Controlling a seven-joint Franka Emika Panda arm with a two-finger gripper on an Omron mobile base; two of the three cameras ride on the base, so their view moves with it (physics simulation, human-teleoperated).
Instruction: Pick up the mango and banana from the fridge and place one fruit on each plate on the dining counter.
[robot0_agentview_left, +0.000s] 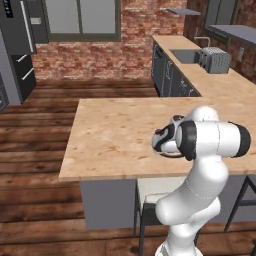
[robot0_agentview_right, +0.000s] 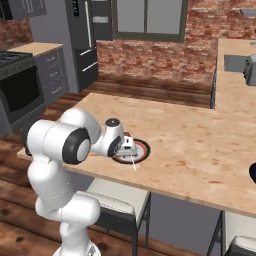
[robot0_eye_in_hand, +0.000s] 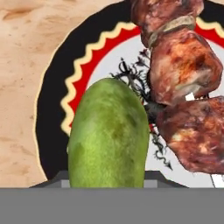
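The mango (robot0_eye_in_hand: 109, 135), green and rounded, sits between my fingertips just above the plate (robot0_eye_in_hand: 48, 109) with the black rim and red ring. A reddish-brown meat skewer (robot0_eye_in_hand: 183, 87) lies across the same plate, to the mango's right in the hand view. My gripper (robot0_eye_in_hand: 107, 181) is shut on the mango. From the right base view, the gripper (robot0_agentview_right: 131, 150) reaches down over that plate (robot0_agentview_right: 144, 150) near the front edge of the dining counter (robot0_agentview_right: 190, 145). The dark grey fridge (robot0_agentview_right: 82, 40) stands shut at the back. The banana is out of view.
A dark rounded thing (robot0_agentview_right: 253, 173) shows at the counter's right edge. Stools (robot0_agentview_right: 117, 202) stand under the counter's near side. A toaster (robot0_agentview_left: 215, 60) and a sink (robot0_agentview_left: 185, 55) are on the back worktop. A stove (robot0_agentview_right: 17, 87) stands to the left.
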